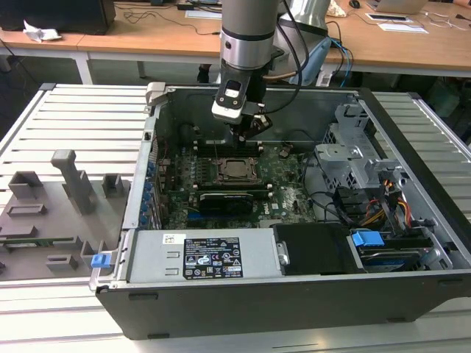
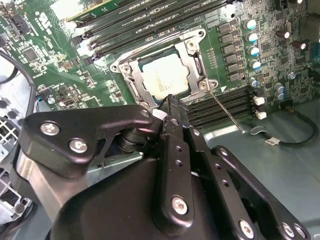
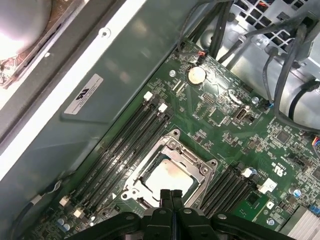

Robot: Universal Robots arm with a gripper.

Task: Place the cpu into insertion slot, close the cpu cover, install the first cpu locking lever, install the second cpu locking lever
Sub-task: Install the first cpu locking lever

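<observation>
Your cpu (image 3: 169, 176) lies flat in the insertion slot (image 3: 207, 167), metal top up. It is square, with its edges parallel to the cpu cover (image 3: 175, 145) folded down around it. Your gripper (image 3: 170, 194) sits at one edge of the socket, fingers pressed together; whether it touches the frame you cannot tell. In the second wrist view a thin metal lever (image 2: 227, 112) slants out from a socket corner across the memory slots (image 2: 225, 102). In the exterior view a long black card (image 1: 232, 198) lies just beside the socket, inside the open computer case (image 1: 257, 312) on the desk (image 1: 81, 118)
</observation>
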